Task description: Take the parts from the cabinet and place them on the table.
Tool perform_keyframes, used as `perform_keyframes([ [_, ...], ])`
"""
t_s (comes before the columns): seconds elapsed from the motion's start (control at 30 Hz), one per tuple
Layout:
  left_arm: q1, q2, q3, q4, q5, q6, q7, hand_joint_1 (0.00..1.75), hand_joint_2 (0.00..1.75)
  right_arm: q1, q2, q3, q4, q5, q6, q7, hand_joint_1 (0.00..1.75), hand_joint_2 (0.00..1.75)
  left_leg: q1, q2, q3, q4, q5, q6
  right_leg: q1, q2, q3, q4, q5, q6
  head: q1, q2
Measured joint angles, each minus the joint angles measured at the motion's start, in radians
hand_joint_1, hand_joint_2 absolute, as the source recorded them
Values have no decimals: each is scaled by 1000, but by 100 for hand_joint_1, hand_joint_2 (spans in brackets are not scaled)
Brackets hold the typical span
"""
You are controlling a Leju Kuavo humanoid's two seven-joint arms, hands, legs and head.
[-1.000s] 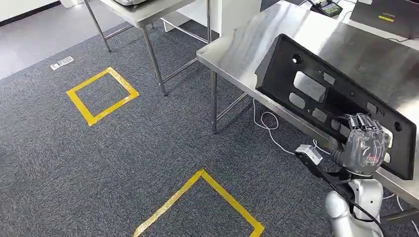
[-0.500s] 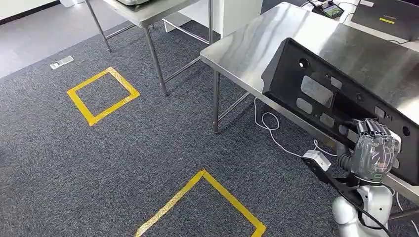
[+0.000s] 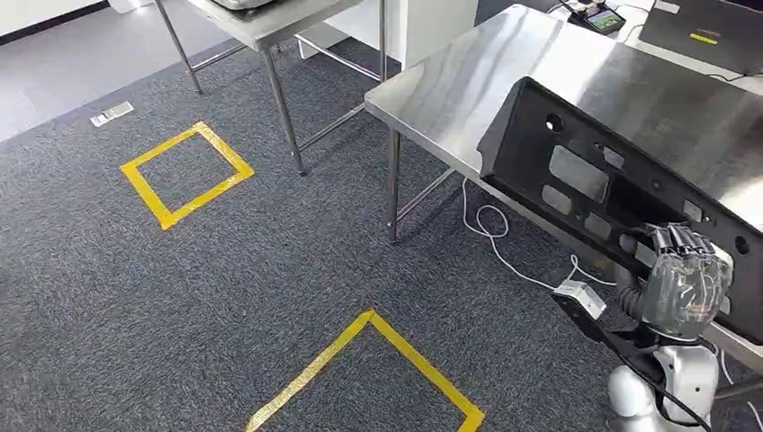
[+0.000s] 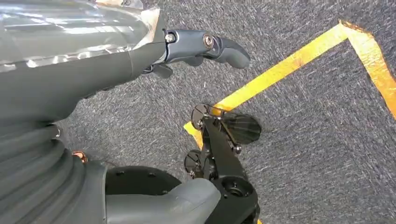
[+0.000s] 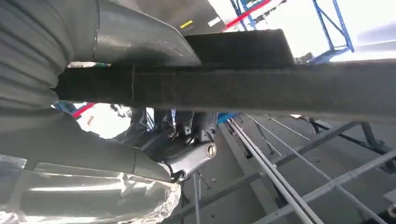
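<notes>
The long black plastic part (image 3: 594,184), a panel pierced with round holes and rectangular cut-outs, stands tilted on its long edge over the near edge of the steel table (image 3: 504,72). Its lower edge looks close to the table's rim; whether it touches cannot be told. The right hand (image 3: 686,279) grips the panel near its right end, its fingers (image 3: 677,239) curled over the panel's face. In the right wrist view the panel's dark edge (image 5: 233,86) runs across between thumb and fingers (image 5: 194,156), clamped there.

The left hand (image 4: 140,56) hangs over the grey carpet (image 4: 303,140), holding nothing, its fingers (image 4: 219,46) extended and loosely apart.

Beyond, a second steel table (image 3: 261,22) stands on thin legs. Yellow tape squares (image 3: 187,173) mark the carpet, and a white cable (image 3: 495,234) lies looped beneath the table.
</notes>
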Motion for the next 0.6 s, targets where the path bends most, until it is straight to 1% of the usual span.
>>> perform_keyframes([
  [0.03,0,0,0,0,-1,1,0,0,175,1,-5,1,-2,-5,0,0,175,175,-3,0,13,-29,12,15,8,0,8,-14,6,8,-3,0],
  [0.07,0,-3,0,0,-2,1,0,0,175,4,-13,0,-3,-8,0,0,175,175,10,9,34,-61,33,19,9,-3,1,2,-1,2,0,0],
  [0.1,0,-5,0,0,-3,1,0,0,175,5,-17,-1,-3,-11,0,0,175,175,10,9,40,-75,39,28,12,-1,-15,34,-24,-4,0,0],
  [0.13,0,-4,0,0,-4,0,1,0,175,6,-22,-1,-3,-13,0,1,175,175,12,10,38,-75,40,29,12,0,-48,101,-58,-12,3,0],
  [0.17,0,-5,0,0,-5,-1,3,0,175,11,-25,-1,-3,-14,0,3,175,175,12,10,37,-75,40,28,10,0,-81,172,-87,-14,3,0],
  [0.2,0,-6,0,0,-5,-2,3,0,175,19,-27,-1,-3,-15,0,6,175,175,12,10,35,-74,39,28,7,0,-113,237,-110,-11,2,0],
  [0.23,1,-6,0,0,-6,-4,3,0,175,27,-28,-2,-3,-15,0,9,175,175,12,10,33,-73,39,27,5,0,-127,266,-113,-2,3,0],
  [0.27,1,-6,0,0,-7,-4,3,0,175,32,-29,-2,-3,-13,0,11,175,175,14,10,32,-71,38,21,-1,-1,-115,245,-99,10,3,0],
  [0.3,2,-6,0,0,-8,-5,3,0,175,35,-29,-2,-5,-13,0,13,175,175,18,10,31,-65,35,13,-10,-2,-76,176,-68,28,2,0],
  [0.33,3,-7,0,1,-9,-6,3,0,175,37,-29,-2,-7,-12,0,15,175,175,24,10,27,-51,28,2,-20,-4,-28,90,-36,46,2,0],
  [0.37,3,-6,0,1,-9,-6,3,0,175,39,-29,-2,-9,-11,0,15,175,175,25,10,18,-26,16,-14,-31,-11,9,15,-27,62,3,0],
  [0.4,2,5,0,-2,-9,-5,3,0,175,43,-27,-1,-7,-11,0,16,175,175,14,8,5,-9,5,-30,-17,-6,-13,57,-42,59,9,0],
  [0.43,2,2,0,-2,-9,-6,3,0,175,48,-31,-5,-16,-10,0,16,175,175,18,8,-1,13,-11,-35,-18,1,-6,52,-47,25,8,0],
  [0.47,1,0,0,-1,-10,-7,2,0,175,58,-29,-5,-17,-6,0,21,175,175,18,9,-1,14,-10,-40,-19,1,-9,56,-49,9,-1,0],
  [0.5,3,-2,0,-1,-10,-6,0,0,175,60,-28,-6,-19,-5,0,21,175,175,22,8,-3,11,-9,-41,-19,3,-9,61,-50,5,-6,0],
  [0.53,5,-2,0,-1,-10,-6,1,0,175,62,-27,-8,-19,-3,0,21,175,175,28,9,-3,14,-10,-47,-17,5,-13,62,-48,2,-5,0],
  [0.57,4,-4,0,-1,-10,-6,1,0,175,65,-28,-9,-26,0,0,21,175,175,33,5,-5,22,-21,-49,-8,9,-12,60,-47,-6,-8,0],
  [0.6,3,-5,0,-1,-10,-6,0,0,175,67,-28,-10,-33,1,0,24,175,175,34,0,-24,63,-53,-44,-4,9,-11,60,-46,-12,-11,0],
])
